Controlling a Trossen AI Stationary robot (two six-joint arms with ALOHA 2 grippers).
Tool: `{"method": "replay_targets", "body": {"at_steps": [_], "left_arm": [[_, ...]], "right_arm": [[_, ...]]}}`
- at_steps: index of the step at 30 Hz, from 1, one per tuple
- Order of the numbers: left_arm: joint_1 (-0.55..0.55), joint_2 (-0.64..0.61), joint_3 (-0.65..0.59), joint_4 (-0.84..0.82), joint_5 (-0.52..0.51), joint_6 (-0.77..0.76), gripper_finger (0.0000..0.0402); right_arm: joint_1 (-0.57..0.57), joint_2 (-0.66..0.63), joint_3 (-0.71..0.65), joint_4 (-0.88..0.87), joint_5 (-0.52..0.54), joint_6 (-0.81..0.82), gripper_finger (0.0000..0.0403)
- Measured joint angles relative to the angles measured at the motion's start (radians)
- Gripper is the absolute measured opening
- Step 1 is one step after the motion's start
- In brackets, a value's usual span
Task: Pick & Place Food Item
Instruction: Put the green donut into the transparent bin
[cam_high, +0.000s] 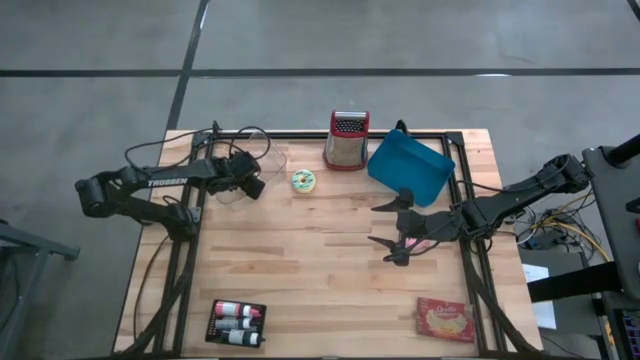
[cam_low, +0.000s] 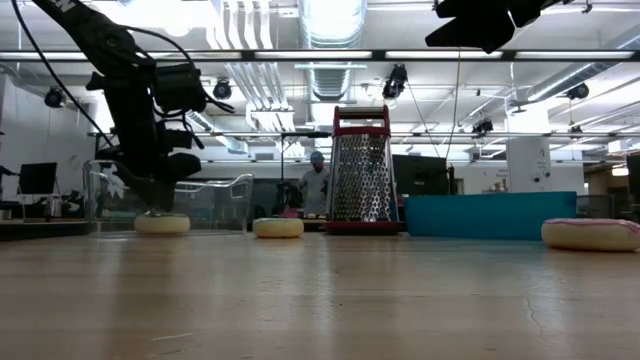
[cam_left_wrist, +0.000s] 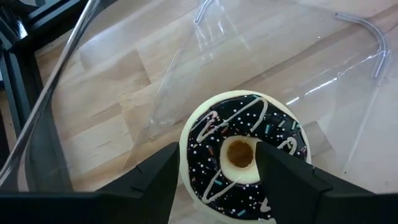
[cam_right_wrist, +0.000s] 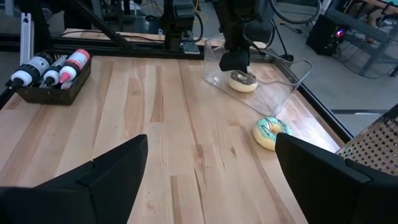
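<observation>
A chocolate-glazed donut (cam_left_wrist: 214, 134) with white drizzle lies flat on the floor of a clear plastic container (cam_high: 232, 172) at the table's far left. My left gripper (cam_left_wrist: 217, 155) points steeply down over it, open, one finger (cam_left_wrist: 273, 165) over the donut's hole and the other (cam_left_wrist: 163, 168) just outside its rim. My right gripper (cam_high: 385, 228) hangs open high above the table's right half, over a pink donut (cam_low: 590, 233) that rests on the wood. A green-glazed donut (cam_high: 303, 180) lies on the table beside the container. My left gripper straddles one side of the donut's ring (cam_left_wrist: 202, 155) from above, slanting down. A gap shows at the hole side. Whether the outer finger touches the rim, I cannot tell. The donut lies flat in the container.
A metal grater (cam_high: 347, 140) with red trim and a blue tray (cam_high: 410, 168) stand at the far edge. A black holder of small bottles (cam_high: 237, 322) and a red packet (cam_high: 445, 320) lie near the front edge. The table's middle is bare wood.
</observation>
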Motion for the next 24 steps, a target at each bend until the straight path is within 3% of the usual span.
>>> {"method": "replay_targets", "body": {"at_steps": [9, 18, 24], "left_arm": [[-0.001, -0.062, 0.008, 0.000, -0.045, 0.053, 0.0218], [-0.009, -0.281, 0.008, 0.000, -0.037, 0.123, 0.0218], [-0.043, -0.422, 0.005, 0.005, 0.033, 0.120, 0.0219]], "right_arm": [[0.000, 0.000, 0.000, 0.000, 0.000, 0.001, 0.0340], [0.000, 0.000, 0.000, 0.000, 0.000, 0.000, 0.0350], [-0.001, 0.000, 0.000, 0.000, 0.000, 0.001, 0.0344]]}}
